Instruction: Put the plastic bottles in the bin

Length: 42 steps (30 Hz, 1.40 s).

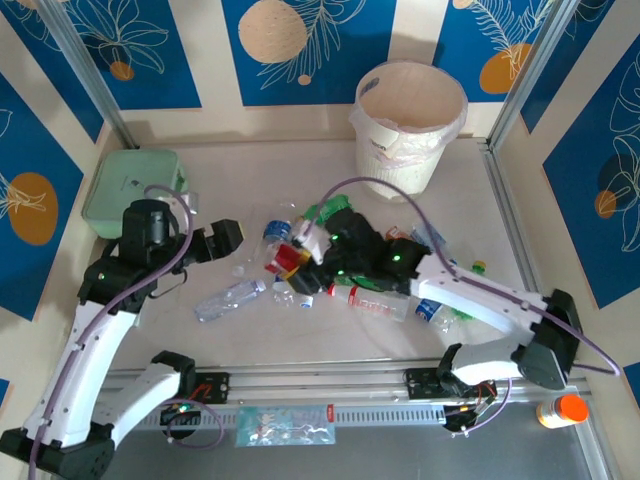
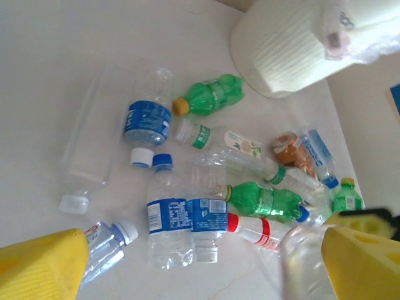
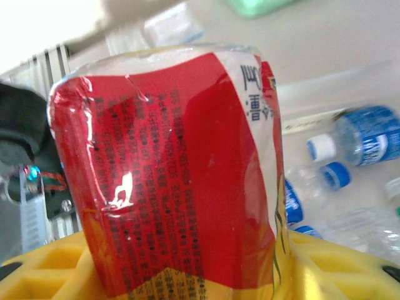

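Bottle [image 3: 175,175] clamped in right tool [image 1: 288,260], left tool [image 2: 200,265] spread wide

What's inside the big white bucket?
Inside the bin I see just its bag lining, with nothing lying in it. The near wall covers part of the bottom, so that bit can't be checked.

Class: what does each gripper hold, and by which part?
Right gripper: a red-labelled bottle, clamped across its labelled body. Left gripper: open, holding nothing.
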Available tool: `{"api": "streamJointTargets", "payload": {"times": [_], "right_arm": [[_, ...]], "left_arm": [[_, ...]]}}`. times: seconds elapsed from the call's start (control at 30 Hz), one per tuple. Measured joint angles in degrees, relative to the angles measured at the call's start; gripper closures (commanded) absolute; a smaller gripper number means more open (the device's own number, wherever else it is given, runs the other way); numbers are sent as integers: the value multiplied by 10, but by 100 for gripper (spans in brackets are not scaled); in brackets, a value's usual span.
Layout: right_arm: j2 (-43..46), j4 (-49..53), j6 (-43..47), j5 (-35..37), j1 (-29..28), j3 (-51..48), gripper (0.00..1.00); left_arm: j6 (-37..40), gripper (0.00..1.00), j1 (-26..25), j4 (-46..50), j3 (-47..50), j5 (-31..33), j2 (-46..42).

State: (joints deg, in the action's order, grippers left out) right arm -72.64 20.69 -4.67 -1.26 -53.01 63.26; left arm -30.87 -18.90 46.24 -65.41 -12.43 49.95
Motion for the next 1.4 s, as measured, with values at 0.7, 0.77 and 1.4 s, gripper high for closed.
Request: {"api": "streamJointTargets", "payload": {"times": [0.7, 0.77, 1.4], "right_arm": [[-63, 26, -139, 53, 442, 308, 57], [-114, 36, -150, 57, 467, 348, 57], [-605, 290, -185, 58, 506, 927, 56]], "left_arm": [[70, 2, -136, -56, -66, 7, 136], [71, 2, -136, -56, -63, 7, 141], [69, 0, -136, -66, -32, 20, 122]]}}
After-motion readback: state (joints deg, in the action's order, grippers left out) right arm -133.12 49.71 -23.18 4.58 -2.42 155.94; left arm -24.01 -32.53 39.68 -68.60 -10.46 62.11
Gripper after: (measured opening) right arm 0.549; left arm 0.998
